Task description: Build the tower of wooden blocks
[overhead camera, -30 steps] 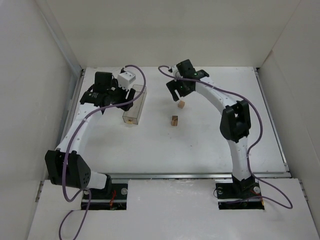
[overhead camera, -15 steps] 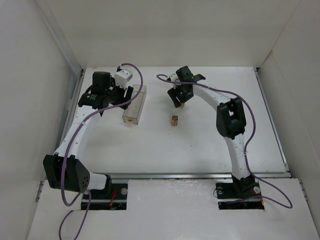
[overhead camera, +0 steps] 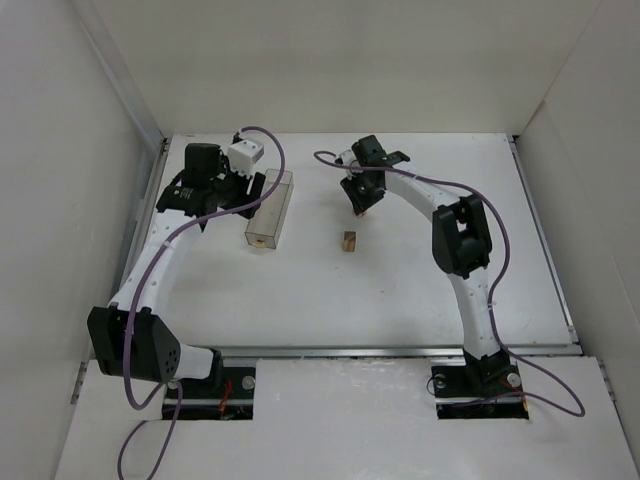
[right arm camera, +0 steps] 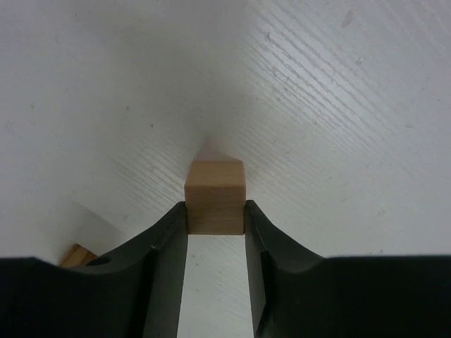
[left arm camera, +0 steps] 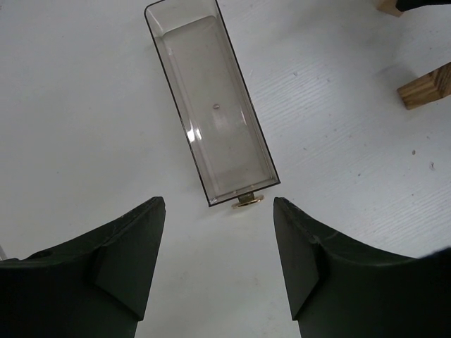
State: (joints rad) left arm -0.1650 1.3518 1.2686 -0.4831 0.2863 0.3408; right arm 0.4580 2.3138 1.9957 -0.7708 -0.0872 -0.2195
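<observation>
My right gripper (right arm camera: 215,211) is shut on a small tan wood block (right arm camera: 215,196) at table level, its fingers pressed on the block's two sides. From above, this block (overhead camera: 363,207) shows just under the right gripper (overhead camera: 360,200) at the table's far middle. The wood block tower (overhead camera: 348,240), a short tan column, stands a little nearer and left of it; its corner (right arm camera: 76,255) shows in the right wrist view, and the tower (left arm camera: 426,86) also shows in the left wrist view. My left gripper (left arm camera: 218,260) hangs open and holds nothing, just short of the clear box's end.
A long clear plastic box (overhead camera: 270,208) lies on the table at the far left, with a small gold knob (left arm camera: 247,200) at its near end. White walls close in the table on the left, right and back.
My right gripper has come down around the loose block and shut on it. The left arm stayed almost in place, still open.
</observation>
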